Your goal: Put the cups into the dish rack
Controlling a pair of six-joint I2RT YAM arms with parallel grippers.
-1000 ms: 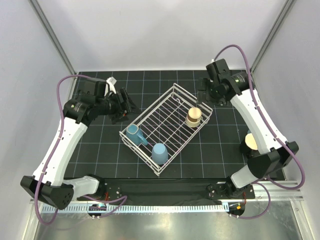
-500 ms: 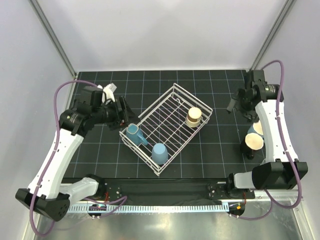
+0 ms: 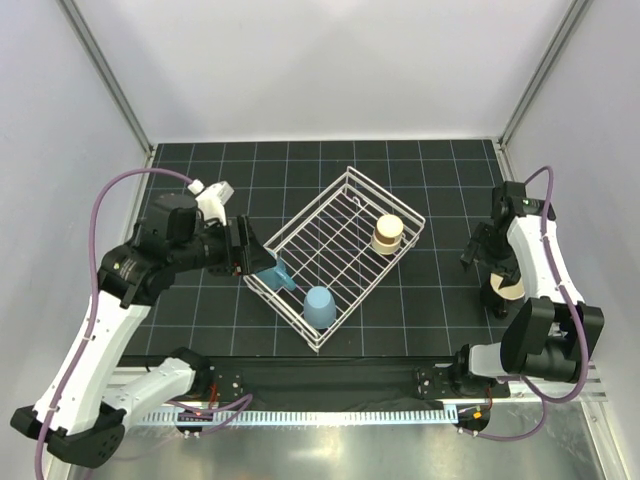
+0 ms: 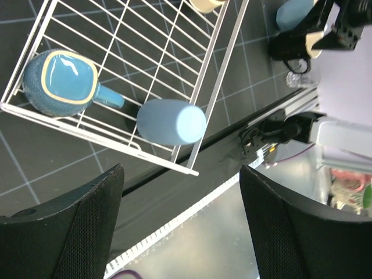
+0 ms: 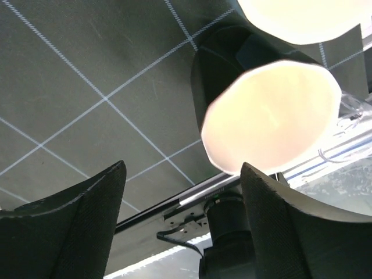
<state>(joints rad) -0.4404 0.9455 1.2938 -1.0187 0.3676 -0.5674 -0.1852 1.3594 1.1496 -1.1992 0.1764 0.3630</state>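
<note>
The white wire dish rack [image 3: 301, 214] stands slantwise mid-table. In it are a blue handled mug [image 3: 272, 273], a light blue tumbler [image 3: 320, 305] upside down and a beige cup [image 3: 387, 233]. The left wrist view shows the mug [image 4: 58, 81], the tumbler [image 4: 171, 121] and the rack [image 4: 224, 52]. My left gripper [image 3: 247, 252] is open and empty above the rack's left corner. My right gripper [image 3: 487, 257] is open and empty, just above a dark cup with a cream inside [image 5: 270, 116], which also shows in the top view [image 3: 507, 288]. A second pale cup [image 5: 302, 17] stands behind it.
In the left wrist view a pale blue cup [image 4: 293, 13], the dark cup [image 4: 288, 46] and a clear glass [image 4: 297, 79] stand together at the table's right edge under the right arm. The table's metal front rail [image 3: 330, 412] runs along the near edge.
My right arm has swung from the rack's far right corner to the cups at the table's right edge. My left gripper has moved nearer, over the rack's left corner.
</note>
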